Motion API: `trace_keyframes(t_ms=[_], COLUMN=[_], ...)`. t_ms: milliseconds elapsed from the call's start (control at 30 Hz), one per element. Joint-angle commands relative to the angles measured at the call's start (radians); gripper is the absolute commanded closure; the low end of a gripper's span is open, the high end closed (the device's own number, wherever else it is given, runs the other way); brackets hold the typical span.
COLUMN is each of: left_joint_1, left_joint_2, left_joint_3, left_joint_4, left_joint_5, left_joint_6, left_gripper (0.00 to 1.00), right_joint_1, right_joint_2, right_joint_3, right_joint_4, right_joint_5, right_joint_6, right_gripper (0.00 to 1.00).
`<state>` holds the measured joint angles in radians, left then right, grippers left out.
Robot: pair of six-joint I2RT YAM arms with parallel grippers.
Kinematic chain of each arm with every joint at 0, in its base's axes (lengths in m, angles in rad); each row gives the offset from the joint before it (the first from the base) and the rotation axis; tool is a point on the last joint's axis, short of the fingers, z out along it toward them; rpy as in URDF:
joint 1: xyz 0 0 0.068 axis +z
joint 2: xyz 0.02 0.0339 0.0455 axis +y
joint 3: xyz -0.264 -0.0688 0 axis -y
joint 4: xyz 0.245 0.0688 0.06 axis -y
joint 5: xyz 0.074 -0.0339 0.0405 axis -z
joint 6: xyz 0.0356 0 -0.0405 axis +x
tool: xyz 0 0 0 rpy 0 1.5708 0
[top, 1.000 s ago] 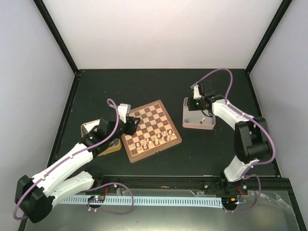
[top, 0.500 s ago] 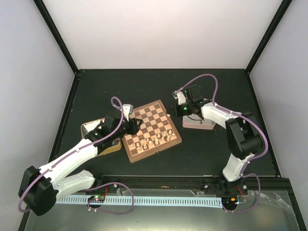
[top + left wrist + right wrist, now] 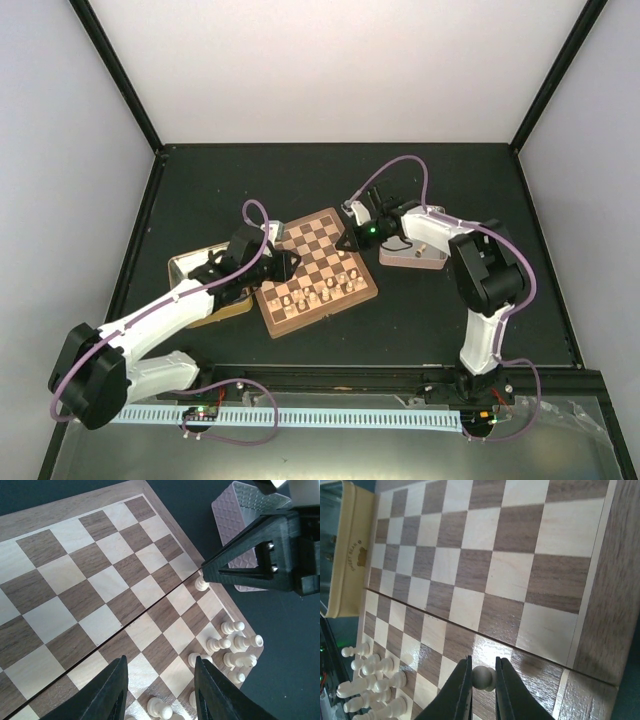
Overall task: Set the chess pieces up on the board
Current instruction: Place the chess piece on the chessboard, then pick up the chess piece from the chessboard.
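Note:
The board (image 3: 315,240) lies tilted on the dark table. Several pale chess pieces (image 3: 322,290) crowd its near rows. My right gripper (image 3: 483,680) is shut on a small cream pawn (image 3: 482,676), held just above a square by the board's (image 3: 485,555) right rim. The left wrist view shows that pawn (image 3: 201,584) under the right gripper's black fingertips. My left gripper (image 3: 160,690) hangs open over the board's (image 3: 90,580) near left part with nothing between its fingers. More pieces (image 3: 235,647) stand beyond it. From above, the left gripper (image 3: 285,265) and right gripper (image 3: 350,240) face each other across the board.
A pink tray (image 3: 413,255) sits right of the board, close behind the right gripper, and also shows as the pink tray (image 3: 240,505) in the left wrist view. A cream tin (image 3: 195,272) lies off the board's left side, under the left arm.
The right arm has swung left from the pink tray to the board's right rim, pawn in its jaws. The left arm has shifted a little right over the board.

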<state>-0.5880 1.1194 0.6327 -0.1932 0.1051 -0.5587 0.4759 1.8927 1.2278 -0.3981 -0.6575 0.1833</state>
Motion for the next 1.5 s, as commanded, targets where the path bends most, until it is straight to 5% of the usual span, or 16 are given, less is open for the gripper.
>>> trace_keyframes(t_ms=[0,167,400,633,967,1167,1467], left_joint_1=[0.008,0.008,0.010,0.011,0.013,0.015,0.017], left_joint_2=[0.005,0.006,0.000,-0.018,-0.054,-0.059,-0.066], left_joint_3=[0.047,0.047,0.048,0.045,0.036,0.025,0.022], left_joint_4=[0.011,0.009,0.006,-0.001,-0.022,-0.011,-0.011], left_joint_5=[0.027,0.028,0.024,0.005,-0.024,-0.018,-0.015], left_joint_6=[-0.007,-0.005,0.001,-0.001,0.006,0.003,0.005], left_gripper=[0.62,0.62,0.62,0.62,0.62,0.62,0.62], right_joint_1=[0.006,0.006,0.006,0.064,0.179,0.196,0.199], right_joint_2=[0.029,0.037,0.007,-0.017,0.052,0.084,0.108], right_joint_3=[0.022,0.037,0.041,0.103,0.206,0.256,0.287], right_joint_4=[-0.051,-0.072,-0.092,-0.220,-0.347,-0.384,-0.433], right_joint_5=[-0.008,0.009,0.045,0.285,0.557,0.618,0.596], right_joint_6=[-0.043,-0.055,-0.035,-0.017,0.043,0.029,0.022], right_gripper=[0.90,0.84,0.62,0.60,0.70,0.84,0.91])
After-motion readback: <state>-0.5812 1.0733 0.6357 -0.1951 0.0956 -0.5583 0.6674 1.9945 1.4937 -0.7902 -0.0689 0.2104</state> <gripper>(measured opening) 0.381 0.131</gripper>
